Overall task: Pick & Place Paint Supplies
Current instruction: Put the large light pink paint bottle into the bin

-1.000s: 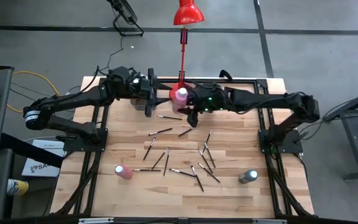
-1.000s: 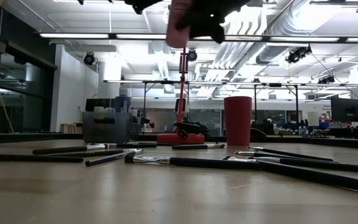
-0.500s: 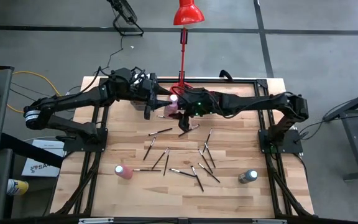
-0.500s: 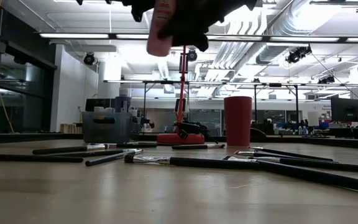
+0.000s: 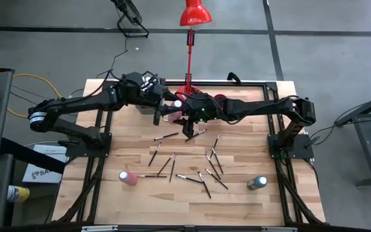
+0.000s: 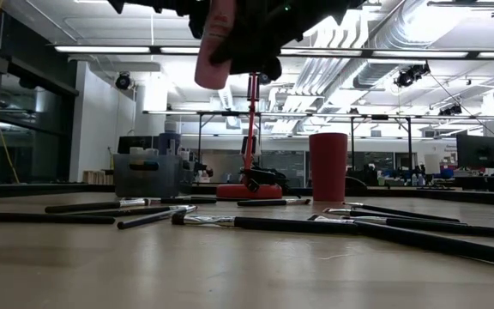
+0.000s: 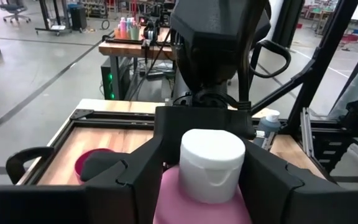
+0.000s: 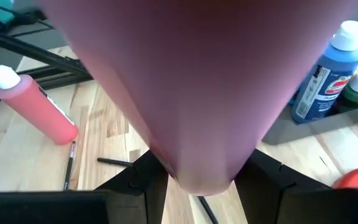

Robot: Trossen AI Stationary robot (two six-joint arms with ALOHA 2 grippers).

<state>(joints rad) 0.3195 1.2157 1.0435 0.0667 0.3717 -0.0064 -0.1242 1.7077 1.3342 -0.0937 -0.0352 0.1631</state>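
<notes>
A pink paint bottle [image 5: 178, 107] with a white cap [image 7: 212, 163] hangs in the air between my two grippers, near the table's far edge. My right gripper [image 5: 185, 112] is shut on it. My left gripper [image 5: 163, 108] is open, with a finger on either side of the bottle's cap end [image 7: 207, 186]. Another pink bottle [image 5: 127, 178] and a dark bottle [image 5: 257, 183] stand near the table's near edge. Several dark-handled brushes [image 5: 187, 158] lie flat across the middle of the table. My right gripper pinches the bottle's pink body [image 8: 197, 124] between its two fingers [image 8: 143, 182]. The bottle is lifted clear of the table [image 6: 215, 43] and tilted, its cap turned toward my left gripper. My left gripper's fingers [image 7: 129, 186] flank the bottle just below the cap; I cannot tell whether they touch it.
A translucent grey bin [image 6: 148, 173] holding blue [image 8: 328, 78] and green bottles sits at the far left, under my left arm. The dark red cup [image 6: 328, 166] and the red lamp's base [image 5: 187, 91] stand at the far edge. Bare wood shows along the near edge.
My right gripper has carried the pink bottle toward the table's left and slightly down, up to my left gripper, which has stayed nearly still. The bottle now sits between the left fingers.
</notes>
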